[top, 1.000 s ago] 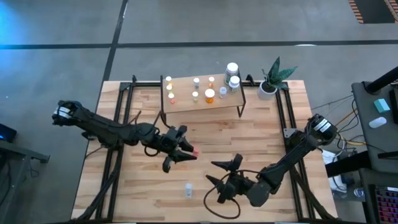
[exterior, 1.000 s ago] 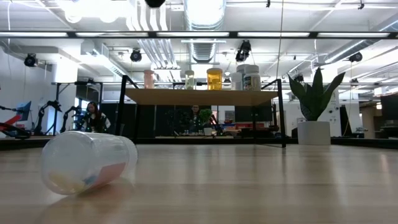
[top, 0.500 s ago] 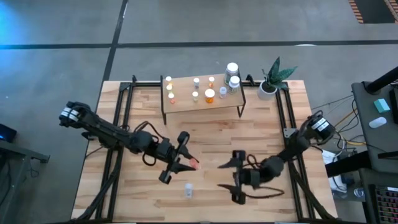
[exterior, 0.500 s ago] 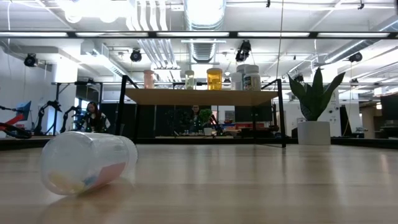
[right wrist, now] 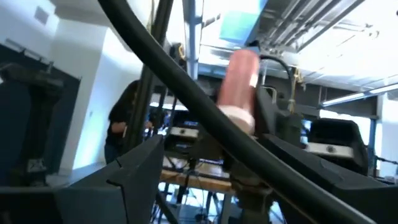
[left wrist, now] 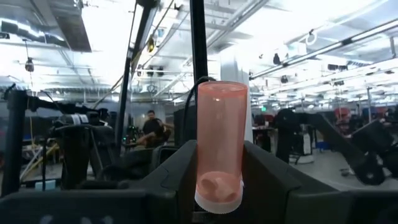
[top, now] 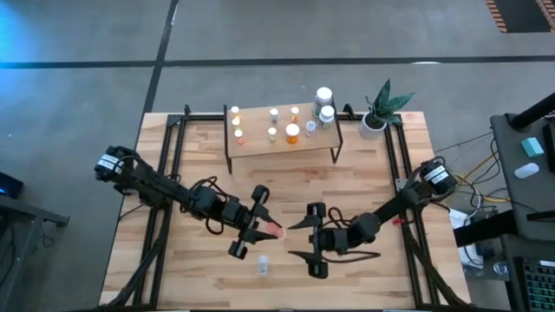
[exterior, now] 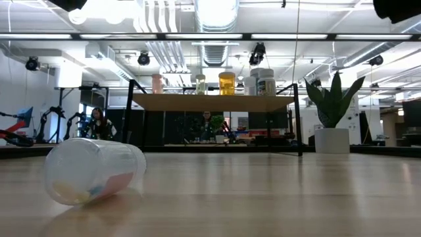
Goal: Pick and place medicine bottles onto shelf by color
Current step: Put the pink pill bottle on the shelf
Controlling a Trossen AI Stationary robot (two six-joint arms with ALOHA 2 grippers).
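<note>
Two arms meet mid-table, orange vial between them.

Nearest, a clear bottle [top: 262, 265] lies tipped on the table [top: 173, 277]. Behind it the left gripper [top: 252, 227] clamps an orange vial [top: 272, 229]; facing it, the right gripper [top: 305, 240] stands spread wide, holding nothing. Farthest, the shelf [top: 260, 146] carries the other bottles [top: 293, 132].

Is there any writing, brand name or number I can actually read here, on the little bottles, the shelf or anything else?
None can be read.
Medicine bottles on the shelf: no label legible from any view.
Orange bottle held in the left pincer: no print shows.
Clear bottle lying on the table: a pink patch, no letters legible.
Signs in the room behind: too blurred.
</note>
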